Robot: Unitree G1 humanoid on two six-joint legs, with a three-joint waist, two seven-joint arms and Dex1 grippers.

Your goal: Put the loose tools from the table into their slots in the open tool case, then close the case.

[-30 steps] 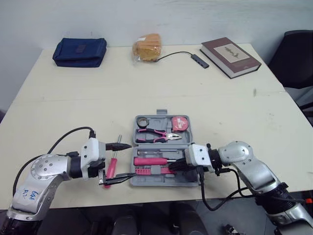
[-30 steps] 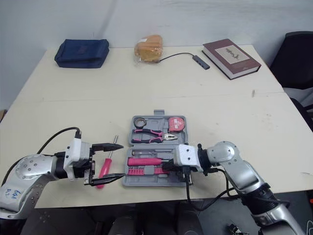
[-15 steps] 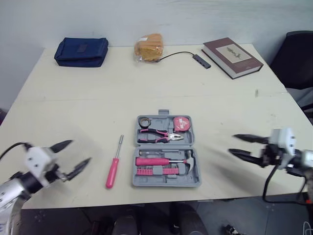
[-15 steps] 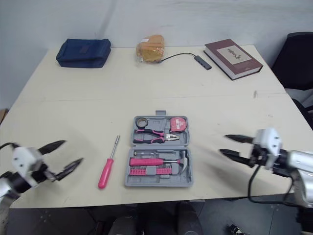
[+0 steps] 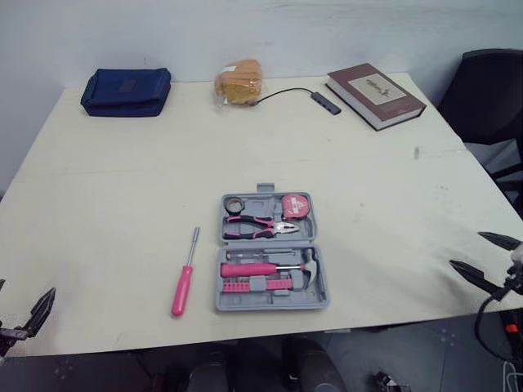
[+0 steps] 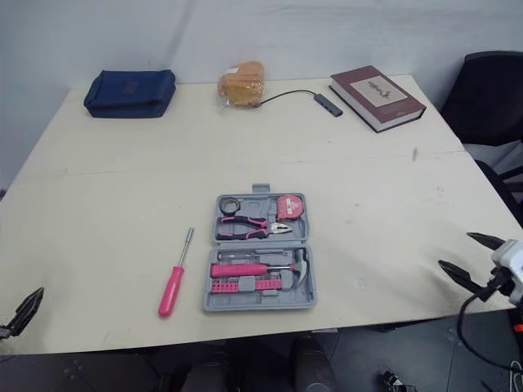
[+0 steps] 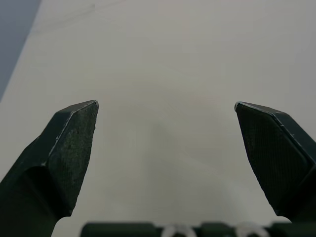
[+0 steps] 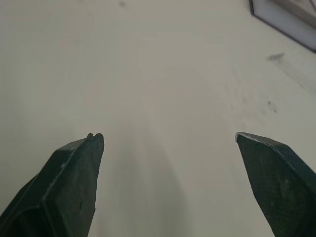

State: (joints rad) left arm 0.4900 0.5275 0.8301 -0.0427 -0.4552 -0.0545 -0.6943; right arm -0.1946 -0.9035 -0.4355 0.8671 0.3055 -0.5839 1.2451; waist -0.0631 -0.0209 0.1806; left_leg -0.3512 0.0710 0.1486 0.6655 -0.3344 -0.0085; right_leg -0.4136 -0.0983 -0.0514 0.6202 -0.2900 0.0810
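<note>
The grey tool case (image 5: 319, 245) lies open at the table's near middle. Its far half holds a tape roll (image 5: 237, 203), pink-handled pliers (image 5: 260, 227) and a tape measure (image 5: 296, 207). Its near half holds a clear-handled driver, a hammer (image 5: 309, 265) and a row of bits. A loose pink-handled screwdriver (image 5: 185, 278) lies on the table just left of the case. My left gripper (image 7: 166, 104) is open over bare table at the near left corner. My right gripper (image 5: 467, 249) is open at the near right edge. Both grippers hold nothing and are far from the case.
Along the far edge lie a blue pouch (image 5: 125, 91), a bagged bread (image 5: 235, 80), a USB hub on a cable (image 5: 324, 101) and a dark red book (image 5: 376, 95). A black chair (image 5: 486, 86) stands past the right side.
Both arms have pulled back from the case to the table's near corners. The right gripper has opened and come off the hammer, which now lies in the case. The camera has shifted.
</note>
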